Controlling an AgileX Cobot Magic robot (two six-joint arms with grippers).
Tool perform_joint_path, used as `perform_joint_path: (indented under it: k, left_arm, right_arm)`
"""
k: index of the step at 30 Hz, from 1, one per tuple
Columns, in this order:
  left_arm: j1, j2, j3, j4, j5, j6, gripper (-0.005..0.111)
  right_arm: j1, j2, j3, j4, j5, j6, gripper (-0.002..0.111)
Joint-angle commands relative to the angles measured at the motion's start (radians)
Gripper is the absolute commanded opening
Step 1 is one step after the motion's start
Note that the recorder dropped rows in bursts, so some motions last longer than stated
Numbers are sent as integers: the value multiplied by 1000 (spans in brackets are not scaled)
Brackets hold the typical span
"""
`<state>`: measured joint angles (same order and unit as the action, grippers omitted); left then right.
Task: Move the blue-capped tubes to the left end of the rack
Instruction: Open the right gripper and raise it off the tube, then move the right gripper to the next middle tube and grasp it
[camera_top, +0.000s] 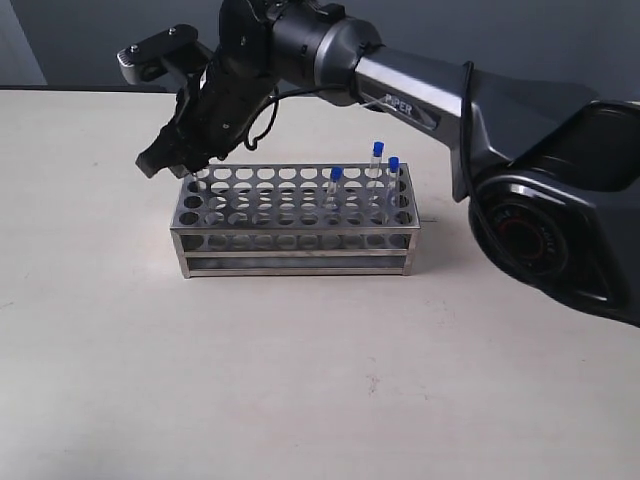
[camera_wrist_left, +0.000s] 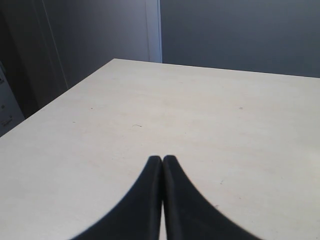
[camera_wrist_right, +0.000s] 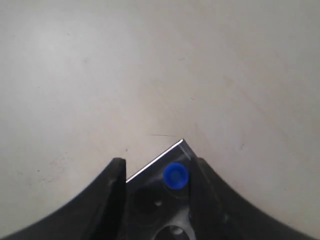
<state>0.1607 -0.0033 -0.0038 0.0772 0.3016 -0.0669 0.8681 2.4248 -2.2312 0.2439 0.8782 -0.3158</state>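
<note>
Cream-coloured bench (camera_top: 300, 400) fills the foreground and carries everything. Across it stretches my black right arm (camera_top: 420, 95), over to the left end of the rectangular shiny metal rack (camera_top: 295, 240), punched with rows of round holes, which stands mid-bench. At that end's far corner hangs my right gripper (camera_wrist_right: 159, 167), fingers apart. My left gripper (camera_wrist_left: 162, 161) is pressed together on nothing, above the bench. Between the right fingers one thin clear blue-capped tube (camera_wrist_right: 176, 175) stands in the corner hole, close beside one finger, not clamped. Three more blue-capped tubes (camera_top: 378, 148) stand in the rack's right half.
</note>
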Motion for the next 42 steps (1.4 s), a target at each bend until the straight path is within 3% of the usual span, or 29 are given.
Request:
perform_joint_path:
  k: [1, 8, 11, 13, 17, 21, 26, 42]
  left_arm:
    - [-5, 3, 4, -5, -12, -2, 0]
    - [-5, 3, 4, -5, -12, -2, 0]
    - [-5, 3, 4, -5, -12, -2, 0]
    - [-5, 3, 4, -5, -12, -2, 0]
    - [-5, 3, 4, -5, -12, -2, 0]
    - [-5, 3, 4, -5, -12, -2, 0]
    - [-5, 3, 4, -5, -12, -2, 0]
    - [-5, 3, 4, -5, -10, -2, 0]
  right_arm:
    - [0, -58, 1, -14, 38, 6, 40]
    - [-7, -142, 1, -114, 151, 72, 40]
    - [-71, -199, 1, -179, 343, 143, 40]
    - [-127, -222, 16, -182, 343, 160, 40]
    - [-218, -308, 164, -171, 343, 160, 40]
    - [-231, -393, 376, -164, 343, 151, 40]
    - [-228, -419, 553, -74, 132, 129, 40]
    - [-217, -349, 553, -55, 19, 123, 40]
